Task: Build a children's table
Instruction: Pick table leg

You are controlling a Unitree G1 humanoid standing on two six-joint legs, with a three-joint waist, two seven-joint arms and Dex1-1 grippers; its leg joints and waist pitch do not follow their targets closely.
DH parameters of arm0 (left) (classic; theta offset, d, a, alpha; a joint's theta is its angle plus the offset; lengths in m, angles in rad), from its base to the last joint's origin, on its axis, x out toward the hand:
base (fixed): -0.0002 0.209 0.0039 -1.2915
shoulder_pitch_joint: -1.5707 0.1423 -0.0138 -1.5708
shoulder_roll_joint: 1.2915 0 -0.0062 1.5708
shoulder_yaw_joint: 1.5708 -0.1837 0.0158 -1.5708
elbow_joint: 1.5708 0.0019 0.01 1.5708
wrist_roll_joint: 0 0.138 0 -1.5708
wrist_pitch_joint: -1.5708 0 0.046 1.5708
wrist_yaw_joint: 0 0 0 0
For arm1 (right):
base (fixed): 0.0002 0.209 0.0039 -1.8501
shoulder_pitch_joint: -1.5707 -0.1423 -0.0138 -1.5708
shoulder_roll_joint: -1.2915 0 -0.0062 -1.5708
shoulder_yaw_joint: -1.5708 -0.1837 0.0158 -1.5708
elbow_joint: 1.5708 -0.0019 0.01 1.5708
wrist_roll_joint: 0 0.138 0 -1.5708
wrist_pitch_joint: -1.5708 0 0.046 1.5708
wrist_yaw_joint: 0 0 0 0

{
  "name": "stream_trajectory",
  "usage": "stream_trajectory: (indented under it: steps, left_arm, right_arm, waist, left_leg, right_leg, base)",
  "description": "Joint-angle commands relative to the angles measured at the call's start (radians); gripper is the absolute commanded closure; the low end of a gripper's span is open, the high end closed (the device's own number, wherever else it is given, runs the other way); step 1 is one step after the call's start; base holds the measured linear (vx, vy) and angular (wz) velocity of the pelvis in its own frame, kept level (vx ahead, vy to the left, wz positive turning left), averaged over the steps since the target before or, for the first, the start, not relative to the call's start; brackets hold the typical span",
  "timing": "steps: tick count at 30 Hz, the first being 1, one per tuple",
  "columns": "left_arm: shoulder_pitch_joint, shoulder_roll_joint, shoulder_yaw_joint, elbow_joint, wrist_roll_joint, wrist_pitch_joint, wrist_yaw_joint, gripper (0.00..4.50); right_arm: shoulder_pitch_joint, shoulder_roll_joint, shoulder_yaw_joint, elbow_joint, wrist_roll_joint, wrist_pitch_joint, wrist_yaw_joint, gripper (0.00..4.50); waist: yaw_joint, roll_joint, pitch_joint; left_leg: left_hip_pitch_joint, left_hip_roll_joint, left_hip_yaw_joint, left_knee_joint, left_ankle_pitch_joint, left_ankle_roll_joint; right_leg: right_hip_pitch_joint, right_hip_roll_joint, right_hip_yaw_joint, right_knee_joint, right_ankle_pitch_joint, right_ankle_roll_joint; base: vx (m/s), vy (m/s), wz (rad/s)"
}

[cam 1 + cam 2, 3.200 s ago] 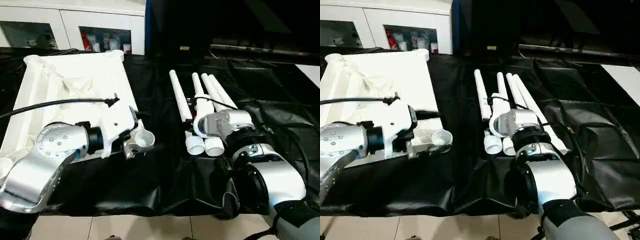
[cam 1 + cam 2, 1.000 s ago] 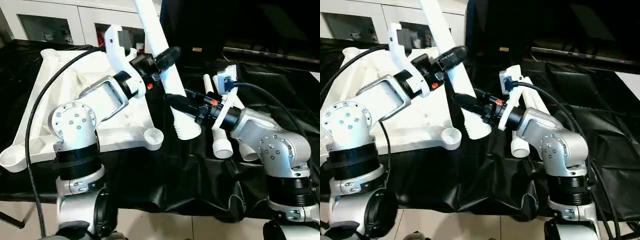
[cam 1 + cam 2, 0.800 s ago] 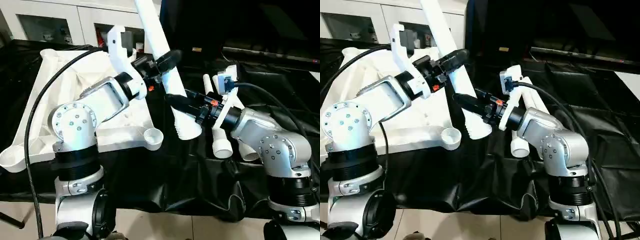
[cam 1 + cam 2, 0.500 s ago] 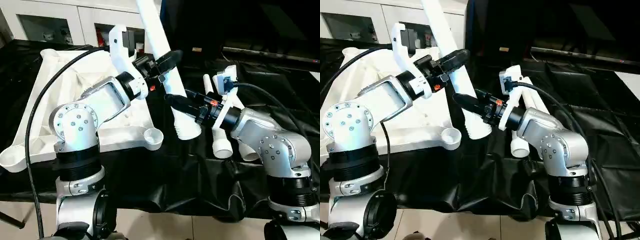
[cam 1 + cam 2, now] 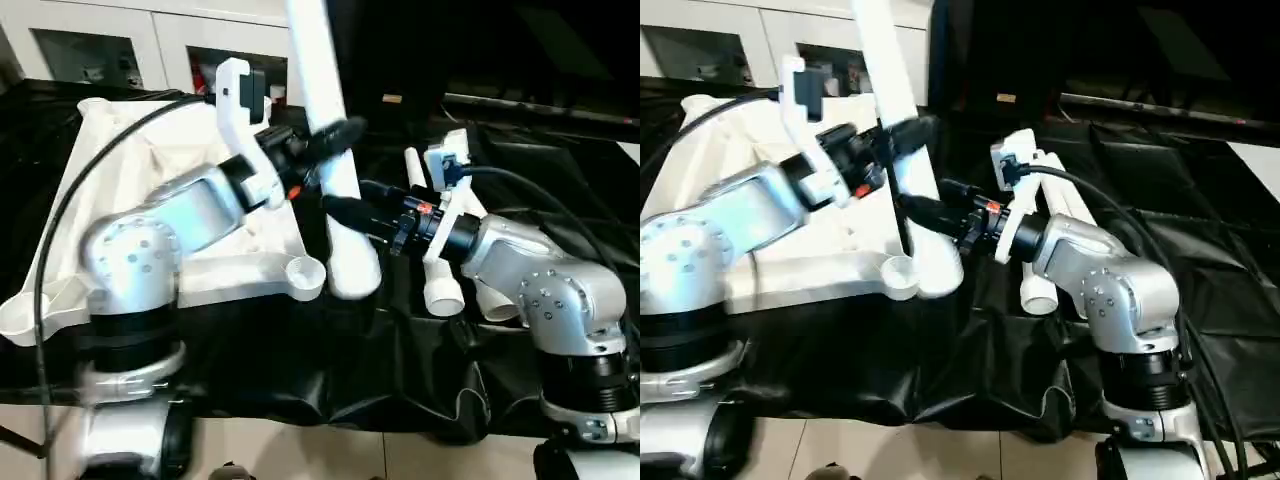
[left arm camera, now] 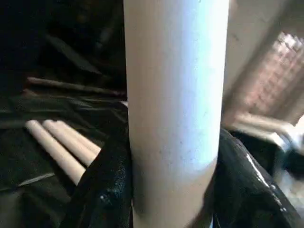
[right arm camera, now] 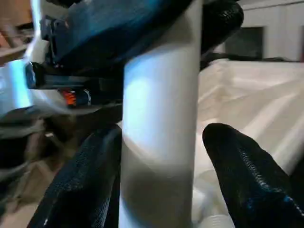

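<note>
Your held leg [image 5: 330,150] stands nearly upright, its wide lower end just beside the near corner socket [image 5: 303,270] of the table top [image 5: 130,180], which lies ribbed side up on the counter [image 5: 300,370]. The left claw [image 5: 325,135] is closed around the leg's middle, a finger pressed on each side. The right claw [image 7: 161,156] brackets the leg lower down; its fingers [image 7: 247,175] show a gap on one side, so you cannot tell whether it grips. The spare legs [image 5: 440,260] lie close behind the right arm. Black cloth toward the near edge is open.
</note>
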Motion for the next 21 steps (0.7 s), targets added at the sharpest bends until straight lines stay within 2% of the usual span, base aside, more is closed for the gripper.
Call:
stream_trajectory:
  steps: [1,3,4,8,11,13,18,21]
  left_arm:
    - [-0.008,0.011,-0.014,-0.021,-0.018,0.008,-0.049,2.61]
    - [-0.013,0.009,-0.002,-0.018,-0.030,0.010,-0.057,2.61]
    - [-0.019,0.003,0.025,-0.022,-0.079,0.010,-0.094,2.61]
    - [-0.017,0.007,0.031,-0.026,-0.132,-0.010,-0.155,2.62]
    - [-0.011,0.006,0.020,-0.030,-0.140,-0.020,-0.175,2.62]
    - [-0.009,-0.001,0.015,-0.030,-0.139,-0.022,-0.179,2.62]
    - [0.000,0.003,-0.006,-0.025,-0.130,-0.029,-0.196,2.62]
    - [0.002,0.007,-0.013,-0.019,-0.127,-0.035,-0.201,2.62]
  right_arm:
    - [-0.018,-0.024,-0.021,-0.014,0.030,0.027,0.036,1.42]
    - [-0.015,-0.035,-0.012,-0.015,0.029,0.027,0.053,1.42]
    - [-0.006,-0.051,0.002,-0.017,0.040,0.045,0.077,1.42]
    - [0.009,-0.065,0.016,-0.026,0.081,0.079,0.108,1.42]
    - [0.016,-0.067,0.020,-0.031,0.104,0.095,0.121,1.42]
    - [0.020,-0.065,0.020,-0.034,0.119,0.108,0.131,1.69]
    - [0.023,-0.065,0.019,-0.032,0.132,0.117,0.131,2.01]
    - [0.021,-0.066,0.019,-0.031,0.137,0.120,0.129,2.20]
  waist:
    - [0.000,0.011,-0.067]
    - [0.002,0.010,-0.067]
    - [0.005,0.009,-0.068]
    - [0.006,0.007,-0.068]
    - [0.005,0.007,-0.068]
    - [0.006,0.007,-0.068]
    - [0.007,0.006,-0.069]
    - [0.007,0.007,-0.070]
  left_leg:
    - [-0.001,0.040,-0.004,-0.076,-0.032,-0.002]
    - [-0.001,0.040,-0.002,-0.074,-0.026,-0.005]
    - [-0.003,0.040,-0.002,-0.074,-0.021,-0.006]
    - [-0.006,0.039,-0.003,-0.074,-0.016,-0.004]
    - [-0.006,0.040,-0.003,-0.074,-0.021,-0.004]
    - [-0.005,0.040,-0.002,-0.074,-0.022,-0.004]
    - [-0.006,0.040,-0.002,-0.073,-0.021,-0.008]
    - [-0.006,0.040,-0.003,-0.074,-0.013,-0.010]
  right_leg:
    - [0.067,-0.078,0.055,-0.074,-0.116,-0.142]
    - [0.067,-0.079,0.056,-0.074,-0.109,-0.150]
    - [0.070,-0.080,0.056,-0.071,-0.102,-0.158]
    - [0.072,-0.081,0.055,-0.073,-0.107,-0.162]
    - [0.070,-0.080,0.054,-0.074,-0.124,-0.156]
    - [0.070,-0.081,0.054,-0.075,-0.132,-0.154]
    - [0.070,-0.082,0.055,-0.077,-0.152,-0.142]
    - [0.070,-0.080,0.054,-0.074,-0.134,-0.140]
  base:
    - [0.000,0.000,0.00]
    - [0.000,0.000,0.00]
    - [0.000,0.000,0.00]
    - [0.000,0.000,0.00]
    - [0.000,0.000,0.00]
    - [0.000,0.000,0.00]
    - [0.000,0.000,0.00]
    - [0.000,0.000,0.00]
